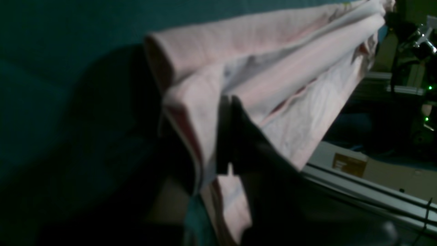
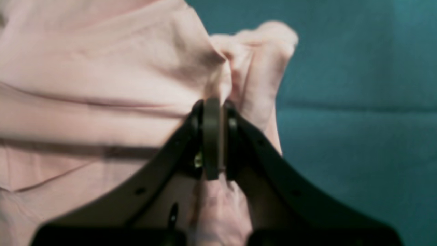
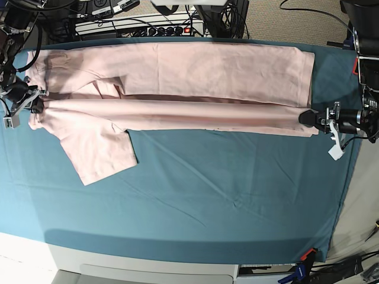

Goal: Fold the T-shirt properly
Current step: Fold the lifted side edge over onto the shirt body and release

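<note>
Nearest the base camera: bare stretch of teal table cloth (image 3: pixel 225 201), a few soft creases, pale table edge (image 3: pixel 148 269) below it.

Further back: one short sleeve (image 3: pixel 98 151) of the T-shirt (image 3: pixel 177 89) lying flat on the cloth, angled toward the camera on the view's left side.

Mid-table: long folded edge of the pink shirt pulled taut in a straight band across the width, plain side up, no lettering visible. Right gripper (image 3: pixel 37 105) at the band's left end in base view, jaws pinched shut on a bunched wad of fabric; right wrist view confirms cloth squeezed between the closed jaws, a puckered tuft (image 2: pixel 269 37) poking out past them, teal cloth behind. Left gripper (image 3: pixel 309 117) at the band's opposite end, closed on the shirt's corner; left wrist view dark and blurred, showing pink layers draped over the black fingers (image 1: pixel 245 136), folds fanning away toward the far gripper.

Beyond the band: rest of the shirt body spread flat toward the far table edge, second sleeve (image 3: pixel 50 65) folded near the far left corner.

Farthest: power strip (image 3: pixel 160 29) and cables (image 3: pixel 100 9) on the floor behind the table.
</note>
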Motion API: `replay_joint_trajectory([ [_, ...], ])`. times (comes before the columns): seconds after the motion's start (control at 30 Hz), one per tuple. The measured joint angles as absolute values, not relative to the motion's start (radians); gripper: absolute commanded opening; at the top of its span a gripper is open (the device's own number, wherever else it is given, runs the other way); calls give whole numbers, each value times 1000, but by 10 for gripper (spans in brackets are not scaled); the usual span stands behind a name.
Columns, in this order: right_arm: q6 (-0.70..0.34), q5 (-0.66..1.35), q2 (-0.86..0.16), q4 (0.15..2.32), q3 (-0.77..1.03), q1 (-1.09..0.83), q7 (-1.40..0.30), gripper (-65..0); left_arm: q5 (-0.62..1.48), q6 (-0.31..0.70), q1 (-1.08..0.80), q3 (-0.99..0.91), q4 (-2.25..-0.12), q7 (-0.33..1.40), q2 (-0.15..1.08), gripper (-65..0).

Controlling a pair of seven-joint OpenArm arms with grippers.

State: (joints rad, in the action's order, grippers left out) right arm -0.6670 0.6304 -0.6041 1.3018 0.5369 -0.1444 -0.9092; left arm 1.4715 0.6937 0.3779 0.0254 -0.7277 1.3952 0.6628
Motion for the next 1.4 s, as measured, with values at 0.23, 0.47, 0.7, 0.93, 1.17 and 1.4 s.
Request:
replay_joint_trajectory([
  [0.23,-667,634,-604,1302,537,-144,-934,-650,1479,694,377,25,-730,1396,674,-650],
  [0.47,-667,638,-604,1302,537,-144,-958,-650,1479,694,377,25,-742,1396,685,-650],
  [0.7,-667,638,-604,1302,537,-144,-962,-650,1475,682,377,25,-777,1396,685,-650],
  [0.93,-671,656,-621,1302,537,-144,-999,-650,1475,682,377,25,-794,1397,688,-650],
  [1.17,-667,708,-626,1302,542,-144,-1041,-650,1475,678,353,25,-841,1396,691,-650],
  [1.4,-663,707,-627,1302,543,-144,-1051,-650,1467,678,240,26,-1000,1399,701,-650],
])
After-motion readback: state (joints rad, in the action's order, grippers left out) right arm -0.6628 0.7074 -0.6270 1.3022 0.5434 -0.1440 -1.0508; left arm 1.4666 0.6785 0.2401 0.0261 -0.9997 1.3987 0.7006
